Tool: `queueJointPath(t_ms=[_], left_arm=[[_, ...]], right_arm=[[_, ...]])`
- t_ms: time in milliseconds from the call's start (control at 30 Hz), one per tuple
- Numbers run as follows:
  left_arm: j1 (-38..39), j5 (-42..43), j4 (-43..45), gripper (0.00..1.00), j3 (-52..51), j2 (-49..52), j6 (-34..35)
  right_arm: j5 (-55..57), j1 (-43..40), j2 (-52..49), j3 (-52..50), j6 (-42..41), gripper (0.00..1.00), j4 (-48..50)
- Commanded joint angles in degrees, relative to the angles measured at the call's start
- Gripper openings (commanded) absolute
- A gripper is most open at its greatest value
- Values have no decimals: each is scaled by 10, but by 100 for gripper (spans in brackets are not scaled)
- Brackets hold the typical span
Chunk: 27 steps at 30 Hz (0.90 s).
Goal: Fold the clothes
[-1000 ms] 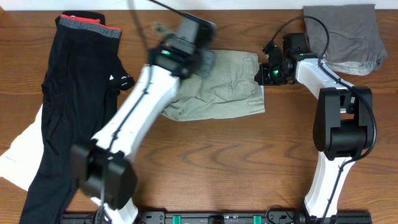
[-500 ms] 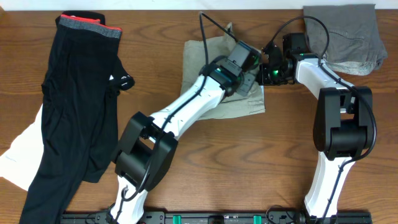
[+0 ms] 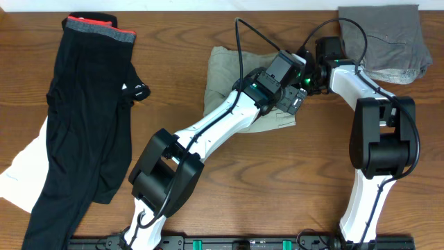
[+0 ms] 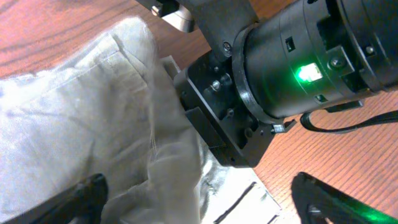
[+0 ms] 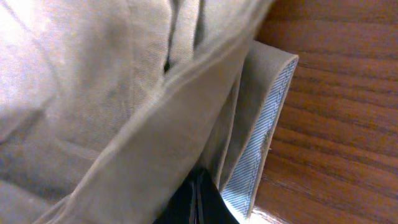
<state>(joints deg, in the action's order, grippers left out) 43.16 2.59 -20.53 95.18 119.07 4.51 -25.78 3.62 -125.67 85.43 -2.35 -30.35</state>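
The pale khaki trousers (image 3: 225,73) lie folded at the middle back of the table. My left gripper (image 3: 295,101) hangs over their right edge, open wide. A ridge of the khaki cloth (image 4: 74,124) lies loose between its fingers (image 4: 87,193). My right gripper (image 3: 310,75) meets the same edge from the right. It is shut, and its fingers (image 5: 199,202) run under the trousers (image 5: 93,93) beside the striped waistband lining (image 5: 261,130). Cloth hides their tips. Its black body with a green light (image 4: 280,81) takes up the upper right of the left wrist view. The grey folded garment (image 3: 388,42) lies at the back right.
A long black garment (image 3: 83,125) with a red-trimmed waistband lies down the left side, over a white cloth (image 3: 17,173). Both arm bases stand at the front edge, and a cable (image 3: 239,42) arcs above the trousers.
My left arm swept from the left across to the right, carrying the trousers' left part over the rest, and then its jaws opened. The right arm has not moved.
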Motion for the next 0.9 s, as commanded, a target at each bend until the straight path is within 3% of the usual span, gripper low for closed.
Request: queueJointPath(t_ms=[0,367,600,700,867], left_arm=[[-8,-1,1,98,15,0,5],[-115,-2,-81,98,15,-196,16],[-235,-3,-171,98,15,-271,16],[-269,-3,-203,98,15,-273,16],[-303,-3,-240,98,14,-272,16]], right_arm=[[24,3,-20,-13,-3,1,-16],[-11,-16,-10,-10,-3,1,-19],[-62,-58,90,-7,-40,3,-37],[-62,-62,145,-7,-43,11,-61],[-62,-48,206,-7,-42,35,-119]])
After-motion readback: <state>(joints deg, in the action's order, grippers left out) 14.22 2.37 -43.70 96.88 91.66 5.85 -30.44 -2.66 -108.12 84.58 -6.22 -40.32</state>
